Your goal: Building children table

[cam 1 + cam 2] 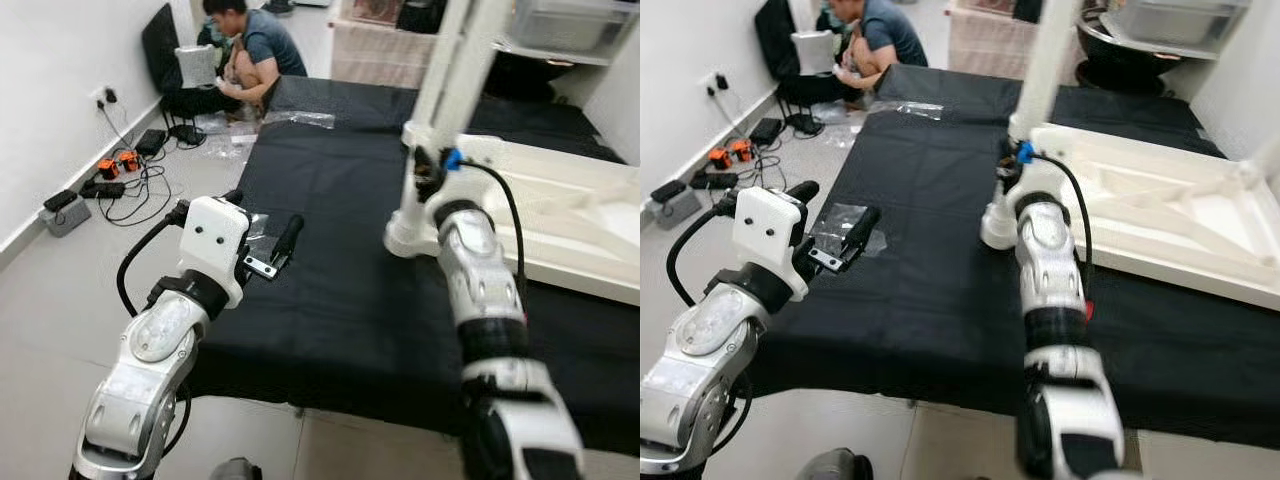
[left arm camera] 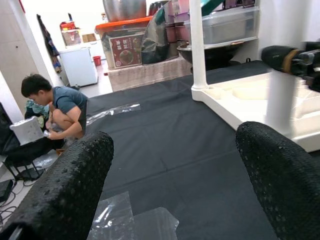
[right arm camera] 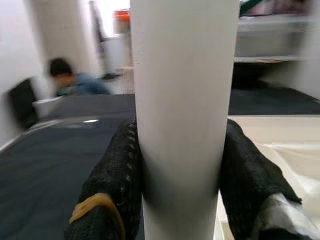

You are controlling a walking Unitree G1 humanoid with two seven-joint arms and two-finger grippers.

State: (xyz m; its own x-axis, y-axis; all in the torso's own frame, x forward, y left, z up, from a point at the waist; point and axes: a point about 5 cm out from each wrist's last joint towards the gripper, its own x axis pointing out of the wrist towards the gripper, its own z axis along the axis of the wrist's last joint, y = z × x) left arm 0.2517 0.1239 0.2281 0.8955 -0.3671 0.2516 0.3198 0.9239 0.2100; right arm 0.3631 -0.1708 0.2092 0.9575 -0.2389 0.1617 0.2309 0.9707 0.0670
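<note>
The right gripper [image 3: 181,165] has its jaws closed on a white table leg [image 1: 447,95] — the leg stands upright at the near corner of the upturned white tabletop [image 1: 1160,210], which lies on the black cloth [image 1: 340,300]. The left gripper [image 1: 262,235] hovers above the cloth's left edge, jaws wide apart and holding nothing, over a clear plastic bag [image 1: 840,220]. A person [image 1: 250,45] crouches on the floor at the far end.
</note>
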